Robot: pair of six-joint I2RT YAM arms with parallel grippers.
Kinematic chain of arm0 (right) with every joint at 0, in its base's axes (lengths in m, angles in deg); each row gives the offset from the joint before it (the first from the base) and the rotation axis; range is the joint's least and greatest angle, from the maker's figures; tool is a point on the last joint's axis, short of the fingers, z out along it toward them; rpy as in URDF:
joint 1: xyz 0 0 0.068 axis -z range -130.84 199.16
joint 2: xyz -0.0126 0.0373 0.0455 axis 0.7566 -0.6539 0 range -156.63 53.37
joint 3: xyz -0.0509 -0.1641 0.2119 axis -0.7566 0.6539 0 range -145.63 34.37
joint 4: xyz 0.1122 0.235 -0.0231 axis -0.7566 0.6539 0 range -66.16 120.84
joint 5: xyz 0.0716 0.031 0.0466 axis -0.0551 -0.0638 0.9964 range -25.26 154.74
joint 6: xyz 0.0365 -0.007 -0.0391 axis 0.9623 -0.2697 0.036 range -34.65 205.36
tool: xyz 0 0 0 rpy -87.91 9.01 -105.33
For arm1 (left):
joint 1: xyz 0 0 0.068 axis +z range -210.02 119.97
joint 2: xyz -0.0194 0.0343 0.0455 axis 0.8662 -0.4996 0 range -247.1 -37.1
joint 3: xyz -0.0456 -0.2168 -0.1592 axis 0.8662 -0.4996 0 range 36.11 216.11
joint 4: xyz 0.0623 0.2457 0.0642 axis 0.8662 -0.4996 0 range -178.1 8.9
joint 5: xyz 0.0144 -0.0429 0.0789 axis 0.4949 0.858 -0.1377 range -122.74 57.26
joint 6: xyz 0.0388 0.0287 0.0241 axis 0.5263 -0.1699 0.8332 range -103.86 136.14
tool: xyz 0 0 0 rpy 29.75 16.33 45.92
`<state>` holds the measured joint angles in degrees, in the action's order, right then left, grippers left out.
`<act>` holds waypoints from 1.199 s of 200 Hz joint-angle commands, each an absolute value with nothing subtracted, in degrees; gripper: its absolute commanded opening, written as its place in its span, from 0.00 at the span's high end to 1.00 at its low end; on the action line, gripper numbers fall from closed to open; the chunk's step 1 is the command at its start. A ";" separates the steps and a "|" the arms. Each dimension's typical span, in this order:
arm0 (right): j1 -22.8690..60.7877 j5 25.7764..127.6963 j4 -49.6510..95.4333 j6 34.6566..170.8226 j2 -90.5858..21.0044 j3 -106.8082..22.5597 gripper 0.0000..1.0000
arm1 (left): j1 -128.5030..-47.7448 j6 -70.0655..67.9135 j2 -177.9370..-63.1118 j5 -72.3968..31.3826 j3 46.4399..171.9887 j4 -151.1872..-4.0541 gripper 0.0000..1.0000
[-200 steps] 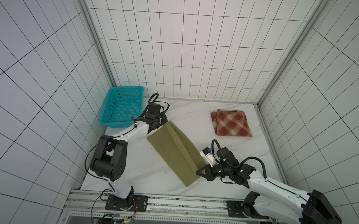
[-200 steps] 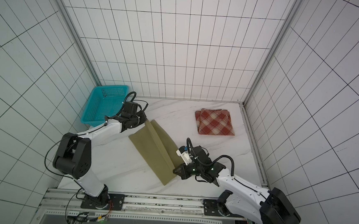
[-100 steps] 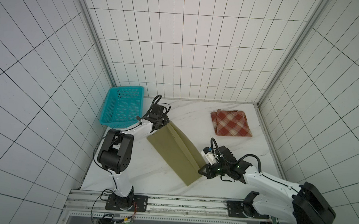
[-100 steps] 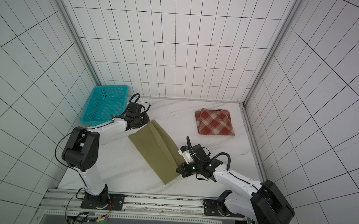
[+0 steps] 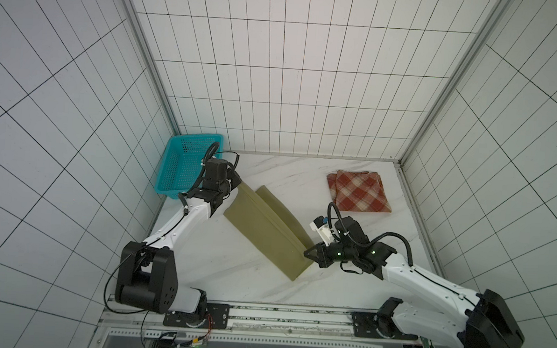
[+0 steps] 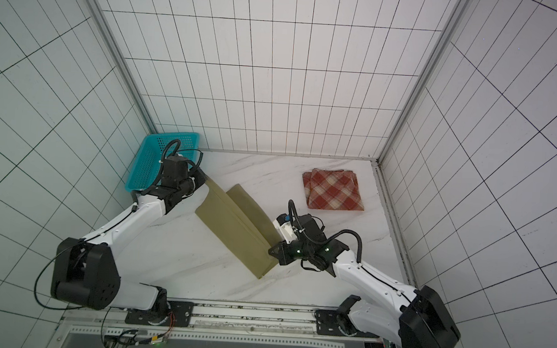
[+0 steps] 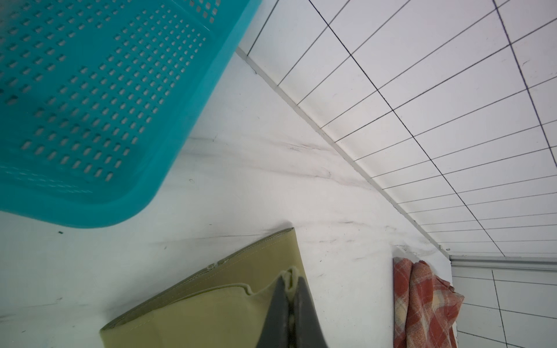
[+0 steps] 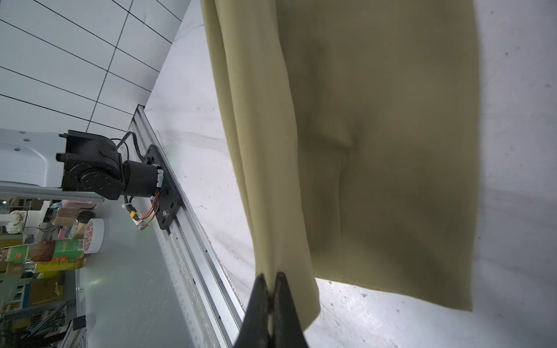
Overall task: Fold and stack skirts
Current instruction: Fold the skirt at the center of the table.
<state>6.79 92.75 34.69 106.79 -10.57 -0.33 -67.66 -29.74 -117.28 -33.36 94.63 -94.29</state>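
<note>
Marbled white tabletop (image 5: 263, 290) bears three items. Teal basket (image 5: 184, 172) just beside left gripper (image 5: 236, 184); plaid skirt (image 5: 359, 191) well beyond right gripper (image 5: 307, 253); olive skirt (image 5: 267, 228) between both.

you're looking at a left arm (image 5: 184, 222) and a right arm (image 5: 429, 283) wearing white shells with black joints. black cables (image 5: 409, 255) are looping behind the jaws, green lights (image 5: 338, 253) are glowing behind the dark, tapering right gripper (image 8: 272, 275).
</note>
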 commanded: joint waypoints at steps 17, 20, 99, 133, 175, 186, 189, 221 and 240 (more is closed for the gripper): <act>4.89 94.88 42.73 107.94 -10.16 -0.95 1.00 | -64.51 -27.07 -115.47 -39.35 92.71 -87.33 1.00; 4.87 94.47 42.81 107.99 -10.09 -0.92 1.00 | -64.51 -26.85 -115.74 -39.12 92.77 -87.13 1.00; 5.77 92.57 40.03 110.50 -13.24 0.88 1.00 | -65.92 -26.32 -130.39 -32.95 101.49 -88.17 1.00; 7.05 91.94 39.83 110.66 -16.04 0.44 1.00 | -67.39 -26.44 -135.66 -33.26 104.99 -87.39 1.00; 8.45 91.62 39.84 110.72 -19.32 -0.31 1.00 | -68.59 -26.88 -140.81 -33.16 107.70 -86.25 1.00; 8.93 90.85 39.84 110.85 -19.97 -0.69 1.00 | -68.67 -27.02 -141.90 -33.02 108.23 -86.04 1.00; 9.03 90.77 39.89 110.84 -20.15 -0.74 1.00 | -68.70 -27.02 -142.15 -33.01 108.32 -85.96 1.00; 10.43 90.65 40.14 110.84 -22.34 -1.46 1.00 | -68.73 -27.13 -144.78 -33.17 109.39 -85.66 1.00; 10.99 90.34 40.36 110.76 -23.25 -1.83 1.00 | -68.72 -27.29 -146.04 -32.94 109.66 -85.26 1.00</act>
